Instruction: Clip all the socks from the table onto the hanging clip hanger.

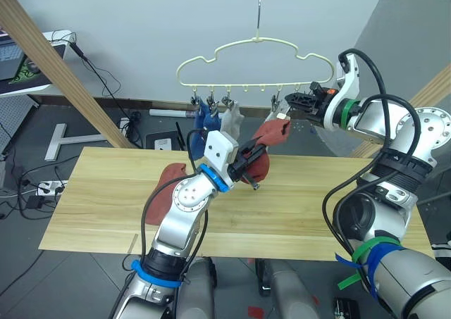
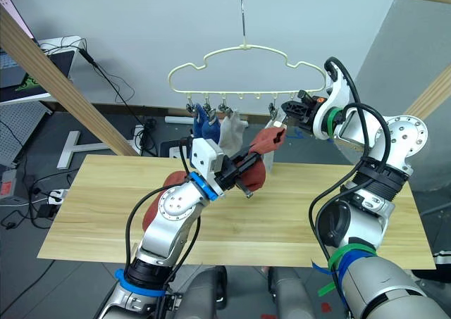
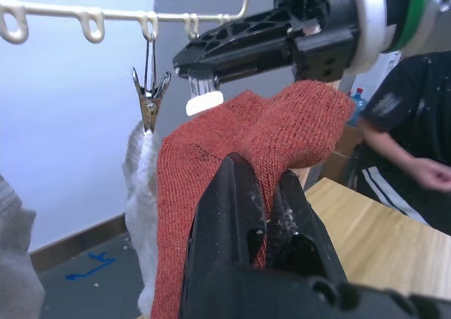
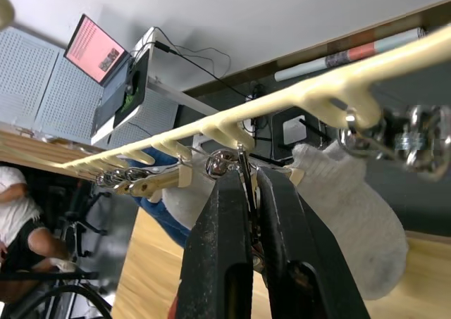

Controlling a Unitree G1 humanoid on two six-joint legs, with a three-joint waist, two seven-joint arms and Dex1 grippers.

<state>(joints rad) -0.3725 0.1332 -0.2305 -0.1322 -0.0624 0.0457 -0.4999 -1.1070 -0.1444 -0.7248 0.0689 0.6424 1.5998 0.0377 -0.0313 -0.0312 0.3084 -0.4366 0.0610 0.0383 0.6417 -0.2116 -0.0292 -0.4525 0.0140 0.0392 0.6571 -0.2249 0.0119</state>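
Here we hold a rust-red knit ankle sock [image 1: 266, 144] in our left claw [image 1: 248, 158], its two black fingers pinched tight on the fabric, so that the sock's free end rises toward our right claw [image 1: 294, 102]. That right claw sits up at the row of small dark metal clips [image 3: 150, 94] under the cream-yellow, cloud-shaped wire clip hanger [image 1: 255, 60]; its fingers are drawn narrow around one clip, as the right wrist view shows, and we judge this is to squeeze the clip open so the sock's edge can be fed in. The sock's upper tip lies just below the right claw's fingers, touching or nearly so; we cannot tell whether it is already inside the clip.

Beyond the left claw, toward the hanger's other end, a blue sock [image 1: 203, 115] and a light grey sock [image 1: 231, 122] already hang from clips. Just beside the left arm, below the claw, a second rust-red sock [image 1: 169, 182] lies on the long pale-yellow wooden tabletop [image 1: 91, 206], waiting its turn.

We hold the sock high and taut so its edge meets the clip cleanly; a slack edge could slip out when the clip closes.
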